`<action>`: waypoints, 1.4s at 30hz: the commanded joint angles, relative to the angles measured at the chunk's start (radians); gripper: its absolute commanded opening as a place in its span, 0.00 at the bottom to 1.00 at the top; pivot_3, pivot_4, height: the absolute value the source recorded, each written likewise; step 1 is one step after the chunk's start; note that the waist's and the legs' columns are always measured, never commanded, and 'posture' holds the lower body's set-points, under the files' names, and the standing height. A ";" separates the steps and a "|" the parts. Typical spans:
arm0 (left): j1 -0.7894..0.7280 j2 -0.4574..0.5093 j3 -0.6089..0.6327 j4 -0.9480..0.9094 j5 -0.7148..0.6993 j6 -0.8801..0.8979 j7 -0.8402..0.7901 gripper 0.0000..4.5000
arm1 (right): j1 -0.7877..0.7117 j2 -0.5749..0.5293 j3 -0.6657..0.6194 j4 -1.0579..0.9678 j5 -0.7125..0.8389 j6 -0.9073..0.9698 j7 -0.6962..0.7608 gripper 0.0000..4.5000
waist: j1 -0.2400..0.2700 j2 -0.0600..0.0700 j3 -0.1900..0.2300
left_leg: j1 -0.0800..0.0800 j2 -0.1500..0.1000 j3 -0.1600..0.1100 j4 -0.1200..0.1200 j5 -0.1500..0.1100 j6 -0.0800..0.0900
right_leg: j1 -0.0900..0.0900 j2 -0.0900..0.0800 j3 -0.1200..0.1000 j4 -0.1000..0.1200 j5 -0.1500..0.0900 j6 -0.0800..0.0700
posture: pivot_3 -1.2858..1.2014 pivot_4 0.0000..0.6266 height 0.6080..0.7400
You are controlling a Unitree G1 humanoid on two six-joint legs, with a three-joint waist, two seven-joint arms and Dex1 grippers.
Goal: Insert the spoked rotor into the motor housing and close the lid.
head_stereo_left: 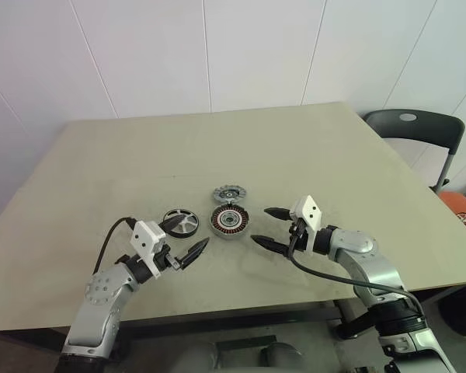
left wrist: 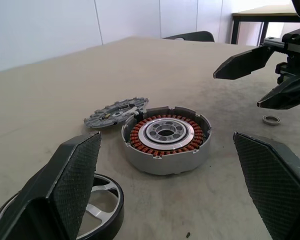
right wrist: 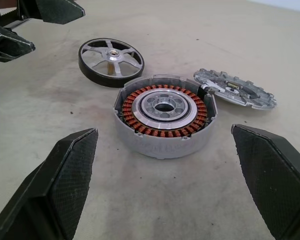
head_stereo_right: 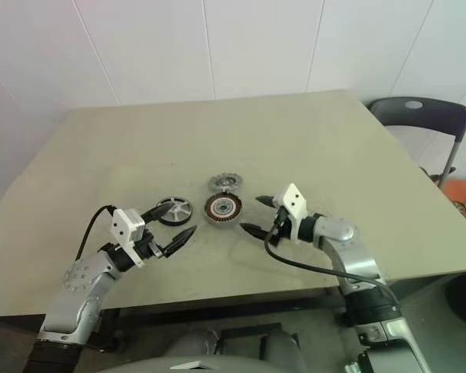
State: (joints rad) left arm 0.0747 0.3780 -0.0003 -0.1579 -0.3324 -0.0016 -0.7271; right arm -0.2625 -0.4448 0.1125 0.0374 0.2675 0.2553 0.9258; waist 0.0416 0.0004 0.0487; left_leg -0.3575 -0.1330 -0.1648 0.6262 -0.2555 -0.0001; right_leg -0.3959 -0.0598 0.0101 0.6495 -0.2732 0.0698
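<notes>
resting: three round parts lie on the pale bench (head_stereo_left: pixel 101 179), clustered a little below the middle of the head views.
motor housing: the motor housing (head_stereo_left: pixel 230 221) sits flat at the centre of the cluster, its open face up, showing a ring of copper-brown windings around a pale hub inside a grey wall.
lid: the lid lies just above the housing in the head views; the wrist views show its near edge propped on or touching the housing's rim, so it sits slightly tilted.
spoked rotor: the spoked rotor lies flat to the left of the housing, near it but apart, black rim around silver spokes.
left gripper: the left gripper (head_stereo_left: pixel 186 241) hovers at lower left of the cluster, pointing toward the centre, its fingers spread wide and holding nothing; one fingertip (head_stereo_left: pixel 173 224) overlaps the spoked rotor's near edge in the head view, contact unclear.
right gripper: the right gripper (head_stereo_left: pixel 269 227) hovers just right of the housing, pointing left at it, fingers spread wide and empty; its own wrist view frames the housing between the two textured pads (right wrist: pixel 65 170).
small ring: a small metal ring (left wrist: pixel 271 119) lies on the bench below the right gripper in the left wrist view.
chair: a dark chair (head_stereo_left: pixel 415 128) stands past the bench's far right corner.
wall: white panels (head_stereo_left: pixel 217 47) fill the top of the head views.
</notes>
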 commanded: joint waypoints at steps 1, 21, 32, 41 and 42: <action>-0.019 -0.005 -0.001 -0.010 0.005 -0.023 0.000 1.00 | -0.026 -0.008 -0.012 0.000 -0.003 -0.016 -0.004 0.99 | 0.000 0.000 0.000 | 0.000 0.000 0.000 0.000 0.000 0.000 | 0.000 0.000 0.000 0.000 0.000 0.000 | 0.52 0.00 1.00; -0.068 -0.020 -0.019 0.029 0.019 -0.036 -0.015 1.00 | 0.000 -0.114 -0.044 0.122 -0.016 -0.064 0.067 0.99 | 0.000 0.000 0.000 | 0.000 0.001 0.001 0.000 0.000 0.000 | 0.000 0.000 0.000 0.000 0.000 0.000 | 0.52 0.00 1.00; -0.064 -0.024 -0.021 0.029 0.022 -0.037 -0.007 1.00 | -0.024 -0.035 0.029 -0.007 -0.054 -0.102 0.040 0.99 | 0.000 0.000 0.000 | 0.000 0.001 0.001 0.000 0.000 0.000 | 0.000 0.001 0.000 0.000 0.000 0.000 | 0.52 0.00 1.00; -0.064 -0.029 -0.020 0.029 0.027 -0.039 0.001 1.00 | -0.123 0.003 0.142 0.070 -0.175 -0.107 0.002 0.99 | 0.000 0.000 0.000 | 0.000 0.001 0.001 0.000 0.000 0.000 | 0.000 0.001 0.000 0.000 0.001 0.000 | 0.52 0.00 1.00; -0.064 -0.029 -0.019 0.030 0.028 -0.040 0.002 1.00 | -0.140 0.009 0.156 0.086 -0.188 -0.110 0.002 0.99 | 0.000 0.000 0.000 | 0.000 0.001 0.001 0.000 0.000 0.000 | 0.000 0.001 0.000 0.000 0.001 -0.001 | 0.52 0.00 1.00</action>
State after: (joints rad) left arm 0.0250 0.3493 -0.0246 -0.1154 -0.3051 -0.0222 -0.7270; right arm -0.3663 -0.4493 0.2541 0.1163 0.1010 0.1646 0.9341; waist 0.0416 0.0002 0.0486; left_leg -0.3570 -0.1321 -0.1639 0.6266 -0.2558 0.0003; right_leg -0.3958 -0.0592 0.0102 0.6493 -0.2708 0.0667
